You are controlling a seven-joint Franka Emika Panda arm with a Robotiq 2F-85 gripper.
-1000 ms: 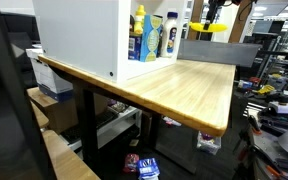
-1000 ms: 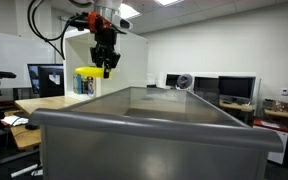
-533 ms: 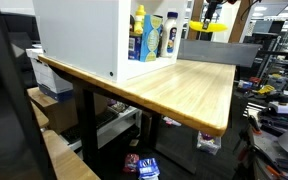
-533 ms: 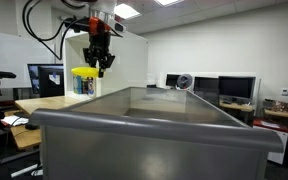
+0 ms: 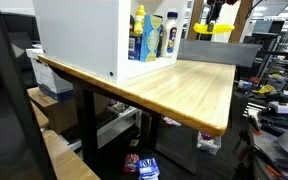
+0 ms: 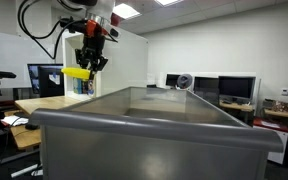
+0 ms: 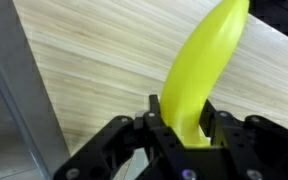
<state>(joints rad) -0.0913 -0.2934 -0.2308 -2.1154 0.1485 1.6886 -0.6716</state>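
Banana moved sideways, clamped between jaws.

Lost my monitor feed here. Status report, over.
Gripper shut on yellow object. Object tilted, held above wooden table. Grey bin nearby, not touching.

Bright ceiling lights, soft focus, blurry foreground

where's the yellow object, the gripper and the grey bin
yellow object [image 7: 209, 55], wrist view, middle of its curved body
gripper [image 7: 185, 122], wrist view, midway between its fingertips
grey bin [image 6: 144, 140], an exterior view, its front wall
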